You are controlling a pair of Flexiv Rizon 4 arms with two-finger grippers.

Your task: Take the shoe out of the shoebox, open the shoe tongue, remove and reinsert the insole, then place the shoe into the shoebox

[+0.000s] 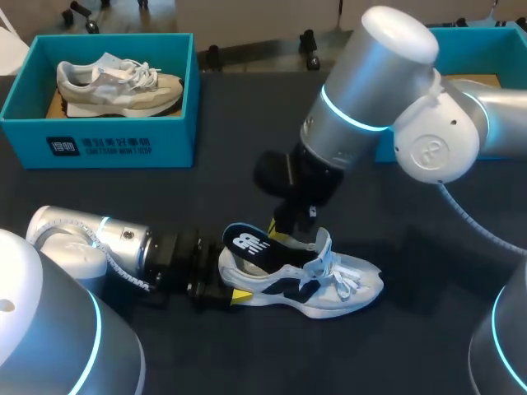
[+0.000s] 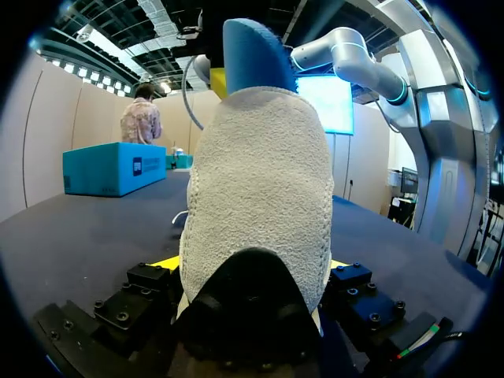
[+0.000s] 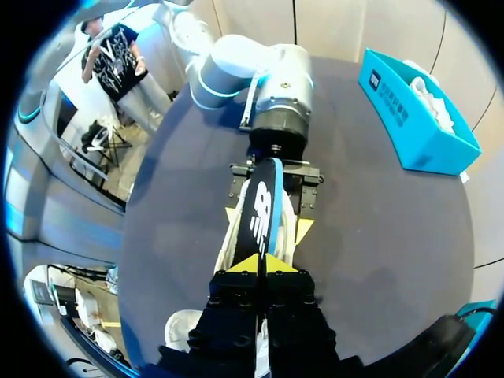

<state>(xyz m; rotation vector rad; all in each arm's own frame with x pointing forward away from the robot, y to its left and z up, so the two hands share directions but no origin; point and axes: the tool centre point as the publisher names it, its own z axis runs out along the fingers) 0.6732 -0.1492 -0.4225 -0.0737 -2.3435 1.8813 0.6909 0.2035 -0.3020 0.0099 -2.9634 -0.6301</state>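
My right hand (image 3: 264, 266) pinched the insole (image 3: 261, 209) on edge, its length running along the sneaker (image 1: 346, 284) back toward the heel (image 2: 256, 157). My left hand (image 1: 216, 288) gripped that heel from behind.

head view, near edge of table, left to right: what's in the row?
left arm → left gripper → insole → shoe
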